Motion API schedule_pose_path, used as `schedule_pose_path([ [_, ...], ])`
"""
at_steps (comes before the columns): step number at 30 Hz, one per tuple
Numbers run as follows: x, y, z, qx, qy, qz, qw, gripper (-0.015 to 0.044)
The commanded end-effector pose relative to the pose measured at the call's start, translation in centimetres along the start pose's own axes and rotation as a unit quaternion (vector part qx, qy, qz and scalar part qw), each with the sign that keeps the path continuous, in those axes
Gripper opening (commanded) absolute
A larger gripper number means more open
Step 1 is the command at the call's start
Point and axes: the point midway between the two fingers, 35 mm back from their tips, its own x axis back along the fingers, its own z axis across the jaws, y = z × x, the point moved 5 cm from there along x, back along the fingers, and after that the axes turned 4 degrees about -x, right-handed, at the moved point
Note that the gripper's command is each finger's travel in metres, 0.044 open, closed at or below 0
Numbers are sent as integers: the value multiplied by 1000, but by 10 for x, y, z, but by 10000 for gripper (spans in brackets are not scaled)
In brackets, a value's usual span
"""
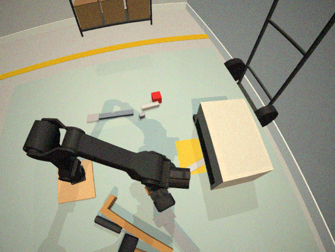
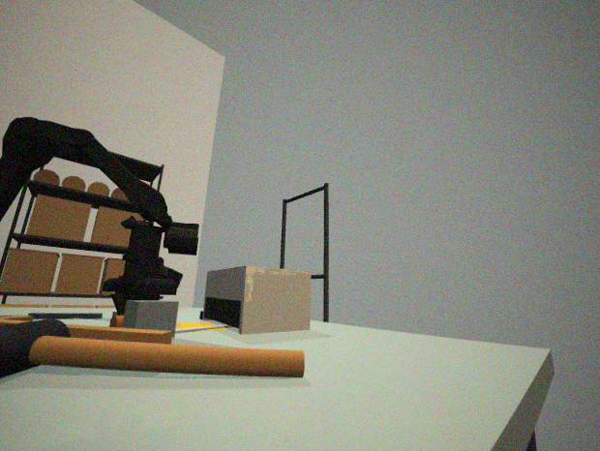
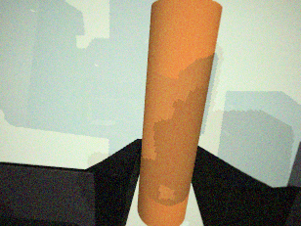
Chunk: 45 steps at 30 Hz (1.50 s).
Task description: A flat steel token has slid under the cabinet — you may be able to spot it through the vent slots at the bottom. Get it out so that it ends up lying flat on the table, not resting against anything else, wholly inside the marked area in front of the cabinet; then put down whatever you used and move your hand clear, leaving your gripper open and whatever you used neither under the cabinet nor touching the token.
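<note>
My gripper (image 2: 119,310) (image 3: 164,147) is shut on a round orange handle (image 1: 147,190) (image 2: 116,320) (image 3: 181,87), low over the table left of the marked area. A thin pale grey strip (image 1: 196,164) (image 2: 201,329) crosses the yellow marked area (image 1: 188,151) (image 2: 194,325) to the cabinet front, roughly in line with the handle; the arm hides whether they join. The cream cabinet (image 1: 238,138) (image 2: 276,300) has a dark low opening (image 1: 205,151) (image 2: 222,313) facing the marked area. I cannot make out the token; the space under the cabinet is too dark.
A grey bar (image 1: 116,114), a white block (image 1: 150,105), a small grey cube (image 1: 142,115) and a red cube (image 1: 156,97) lie at the back. An orange L-shaped piece (image 1: 135,226) and a black-headed tool (image 1: 128,242) lie in front, near a grey block (image 2: 151,315).
</note>
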Motion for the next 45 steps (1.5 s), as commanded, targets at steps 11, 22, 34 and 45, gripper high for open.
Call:
schedule_pose_path([
  [11,-1,-20,-2,2,1,0,1000,0],
  [22,-1,-36,-4,2,1,1,1000,0],
  [34,-1,-55,-5,2,1,2,1000,0],
  [45,-1,-72,-7,2,1,2,1000,0],
])
